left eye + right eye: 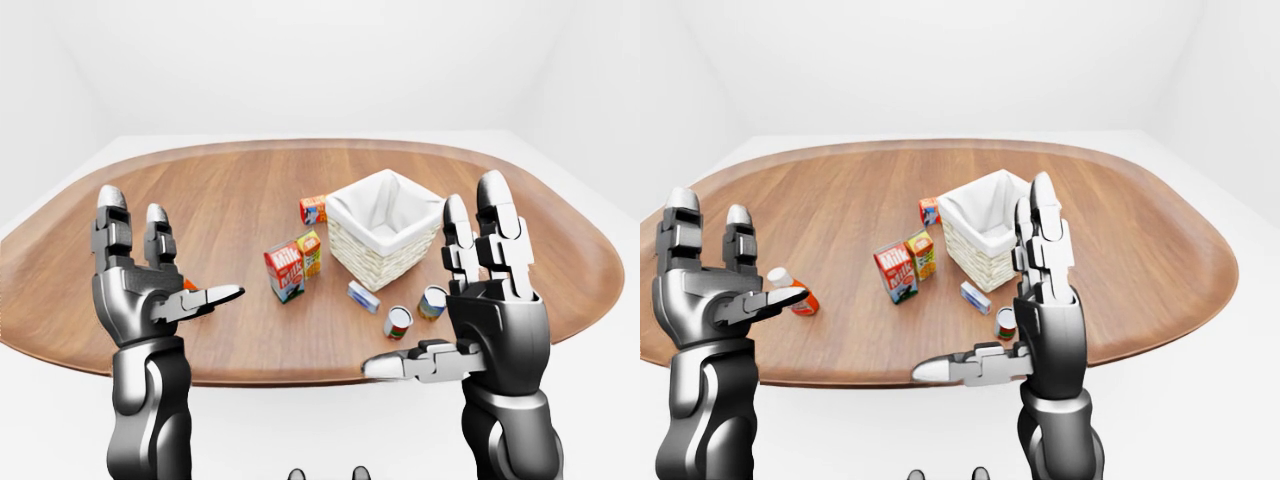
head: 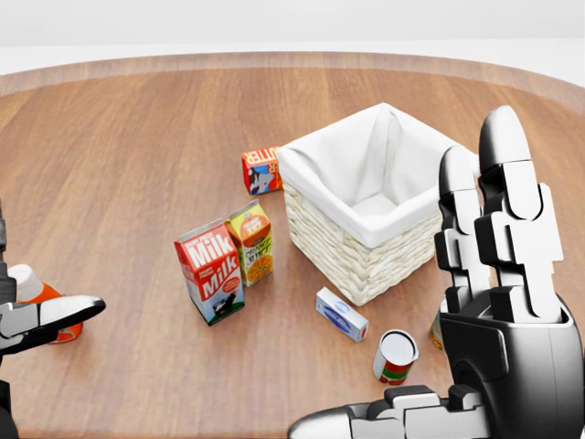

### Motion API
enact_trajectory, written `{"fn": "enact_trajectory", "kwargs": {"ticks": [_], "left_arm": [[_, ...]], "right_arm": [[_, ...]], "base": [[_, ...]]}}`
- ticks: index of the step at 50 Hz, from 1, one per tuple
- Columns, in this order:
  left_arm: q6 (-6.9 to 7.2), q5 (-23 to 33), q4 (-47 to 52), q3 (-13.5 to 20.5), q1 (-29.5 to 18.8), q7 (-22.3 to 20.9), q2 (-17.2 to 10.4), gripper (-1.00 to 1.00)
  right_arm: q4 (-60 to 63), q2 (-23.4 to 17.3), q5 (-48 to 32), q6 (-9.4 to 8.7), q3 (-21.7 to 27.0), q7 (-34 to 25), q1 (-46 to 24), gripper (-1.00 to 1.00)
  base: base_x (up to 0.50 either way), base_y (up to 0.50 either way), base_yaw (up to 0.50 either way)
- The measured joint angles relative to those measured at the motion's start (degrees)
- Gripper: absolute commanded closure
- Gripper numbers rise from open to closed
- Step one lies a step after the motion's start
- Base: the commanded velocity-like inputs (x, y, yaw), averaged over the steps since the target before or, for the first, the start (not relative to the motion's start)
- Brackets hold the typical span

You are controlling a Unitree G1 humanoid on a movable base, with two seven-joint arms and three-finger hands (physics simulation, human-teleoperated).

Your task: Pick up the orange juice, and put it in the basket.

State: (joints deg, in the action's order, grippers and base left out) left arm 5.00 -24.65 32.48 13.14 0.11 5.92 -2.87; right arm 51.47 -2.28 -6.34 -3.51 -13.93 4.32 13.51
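The orange juice (image 2: pixel 253 242) stands upright just left of the basket (image 2: pixel 366 251), touching the milk carton (image 2: pixel 211 270) on its other side. Both the left hand (image 1: pixel 150 290) and right hand (image 1: pixel 480 310) are raised with fingers spread, holding nothing, well short of the basket.

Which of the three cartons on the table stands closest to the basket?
The small red carton, close by the basket at its upper-left corner in the head view. The orange juice stands farther left of the wicker wall, and the milk carton farther still.
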Motion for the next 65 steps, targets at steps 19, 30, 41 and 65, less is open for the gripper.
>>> {"fn": "enact_trajectory", "kwargs": {"ticks": [19,30,41,65], "left_arm": [[0.00,-0.22,-0.07,0.04,-0.06,0.20,-0.02,-1.00],[0.00,-0.33,-0.01,0.05,-0.20,0.24,-0.03,-1.00],[0.00,-0.41,-0.09,0.12,-0.16,0.13,-0.07,-1.00],[0.00,-0.43,-0.08,0.16,-0.16,0.19,-0.15,-1.00]], "right_arm": [[0.47,0.03,-0.51,-0.74,-0.30,0.06,-0.50,-1.00],[0.74,0.01,-1.31,-1.24,-0.48,0.04,-0.79,-1.00],[0.92,-0.07,-1.83,-1.47,-0.58,-0.31,-0.62,-1.00],[-0.43,-0.17,-2.55,-1.38,-0.99,-0.55,-0.66,-1.00]], "base": [[0.50,0.00,0.00],[0.48,0.15,0.00],[0.23,0.50,0.00],[0.10,0.18,0.00]]}}
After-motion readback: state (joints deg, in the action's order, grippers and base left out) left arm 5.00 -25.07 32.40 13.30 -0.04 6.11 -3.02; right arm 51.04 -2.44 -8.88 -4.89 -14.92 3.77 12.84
